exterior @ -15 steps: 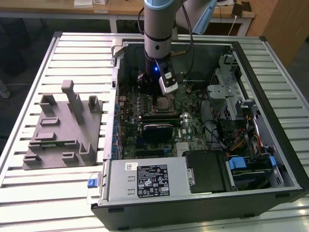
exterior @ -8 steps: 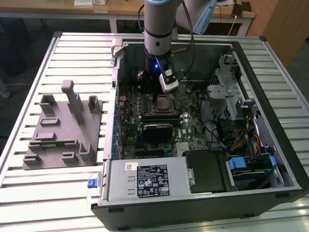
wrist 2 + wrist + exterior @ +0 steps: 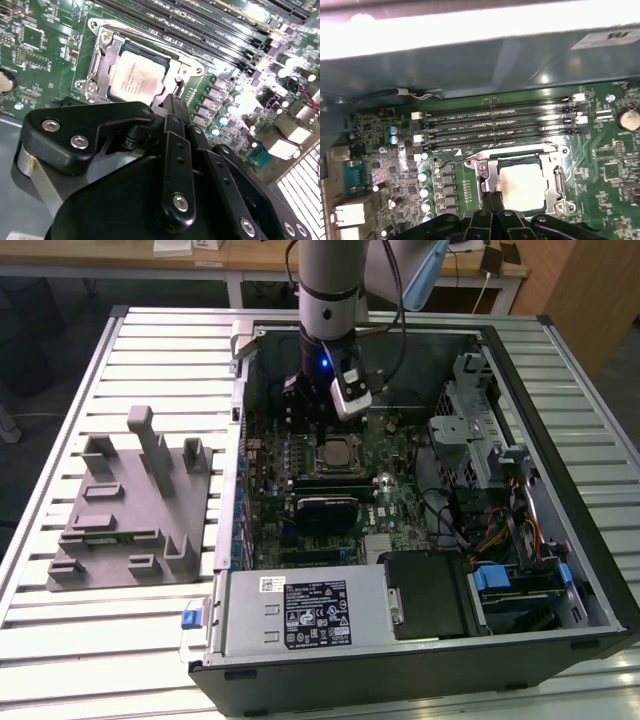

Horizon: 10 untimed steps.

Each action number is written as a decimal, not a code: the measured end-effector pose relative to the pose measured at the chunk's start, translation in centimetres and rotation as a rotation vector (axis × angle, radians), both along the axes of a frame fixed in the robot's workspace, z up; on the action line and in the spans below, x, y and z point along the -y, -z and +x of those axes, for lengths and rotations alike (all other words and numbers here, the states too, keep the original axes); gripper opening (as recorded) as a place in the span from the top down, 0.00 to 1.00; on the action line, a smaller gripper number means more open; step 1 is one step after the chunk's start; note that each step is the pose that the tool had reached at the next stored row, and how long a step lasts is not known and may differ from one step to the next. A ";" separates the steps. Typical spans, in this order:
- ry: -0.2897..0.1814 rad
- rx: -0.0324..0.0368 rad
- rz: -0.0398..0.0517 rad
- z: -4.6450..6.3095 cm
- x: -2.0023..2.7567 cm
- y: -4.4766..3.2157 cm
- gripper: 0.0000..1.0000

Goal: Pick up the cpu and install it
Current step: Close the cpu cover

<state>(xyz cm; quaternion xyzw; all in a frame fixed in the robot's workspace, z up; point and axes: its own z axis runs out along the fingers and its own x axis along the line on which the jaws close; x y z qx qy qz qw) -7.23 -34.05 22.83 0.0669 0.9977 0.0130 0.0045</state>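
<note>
- jaws pressed together, nothing between them; the gripper point(image 3: 172, 100) hangs low over the motherboard point(image 3: 45, 55), tips at the socket's edge. can't tell if they touch.
- the cpu point(image 3: 136, 76) lies flat in its socket, silver top up, metal frame point(image 3: 98, 60) around it, not gripped.
- memory slots point(image 3: 495, 117) run just beside the socket.
- further out, the arm reaches down into the open computer case point(image 3: 420, 685).
- grey fixture block point(image 3: 130, 505) sits on the slatted table point(image 3: 100, 640), at the exterior view's left of the case.
</note>
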 end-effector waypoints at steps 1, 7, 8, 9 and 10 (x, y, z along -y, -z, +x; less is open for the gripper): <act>0.000 0.0002 0.0000 0.0 0.00 -0.20 0.89; 0.000 0.0013 0.0001 0.0 0.00 -0.81 0.89; 0.000 0.0014 0.0002 0.0 0.00 -0.81 0.89; 0.000 0.0013 0.0002 0.0 0.00 -0.81 0.89; 0.000 0.0013 0.0002 0.0 0.00 -0.81 0.89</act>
